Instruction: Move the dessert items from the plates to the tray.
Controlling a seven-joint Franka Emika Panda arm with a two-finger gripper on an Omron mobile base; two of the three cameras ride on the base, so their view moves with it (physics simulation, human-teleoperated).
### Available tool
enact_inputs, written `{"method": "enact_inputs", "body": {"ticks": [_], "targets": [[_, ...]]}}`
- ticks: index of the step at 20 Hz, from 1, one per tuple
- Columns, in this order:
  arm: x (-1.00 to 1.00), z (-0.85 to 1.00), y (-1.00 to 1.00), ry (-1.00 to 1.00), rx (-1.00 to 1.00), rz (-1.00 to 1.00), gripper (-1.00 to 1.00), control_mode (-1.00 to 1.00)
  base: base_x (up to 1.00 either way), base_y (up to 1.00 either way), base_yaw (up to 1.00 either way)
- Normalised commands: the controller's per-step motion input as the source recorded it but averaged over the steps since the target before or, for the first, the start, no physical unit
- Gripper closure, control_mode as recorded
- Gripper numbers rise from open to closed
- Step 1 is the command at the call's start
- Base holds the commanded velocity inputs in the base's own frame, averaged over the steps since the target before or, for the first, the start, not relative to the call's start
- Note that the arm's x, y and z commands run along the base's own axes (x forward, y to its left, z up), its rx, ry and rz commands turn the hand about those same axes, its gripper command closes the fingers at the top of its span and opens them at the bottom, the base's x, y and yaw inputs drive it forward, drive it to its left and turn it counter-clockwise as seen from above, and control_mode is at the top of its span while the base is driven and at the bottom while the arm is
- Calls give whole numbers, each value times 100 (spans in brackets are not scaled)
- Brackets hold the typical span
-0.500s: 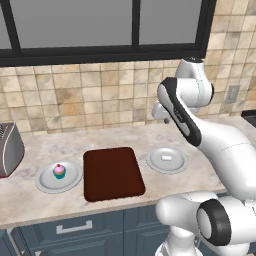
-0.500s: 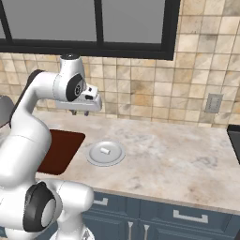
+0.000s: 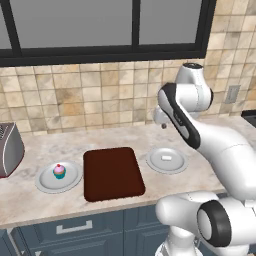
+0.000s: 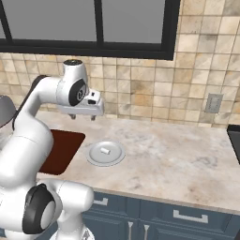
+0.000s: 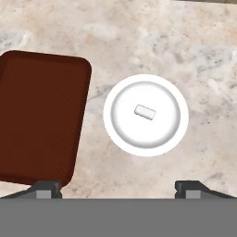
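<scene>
From the left base view, the cupcake (image 3: 59, 171) sits on the left plate (image 3: 44, 183), the brown tray (image 3: 112, 173) lies just beside it on the counter (image 3: 60, 145), and the white block (image 3: 166, 158) rests on the right plate (image 3: 155, 163). From the right base view, the gripper (image 4: 82, 116) hangs high above that plate. In the hand view, the jaws stand wide open, holding nothing, over the block's plate
</scene>
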Motion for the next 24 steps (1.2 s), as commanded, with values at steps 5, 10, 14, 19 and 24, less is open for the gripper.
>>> {"method": "enact_inputs", "body": {"ticks": [5,10,14,19,24], "targets": [[0,-41,-21,0,-6,0,-100,-100,0,0,0],[0,-43,-19,0,-4,0,-100,-100,0,0,0],[7,-43,-12,0,-2,0,-100,-100,0,0,0],[30,-34,-7,0,0,0,-100,-100,0,0,0],[55,-23,0,1,0,-2,-100,-100,0,0,0]]}}
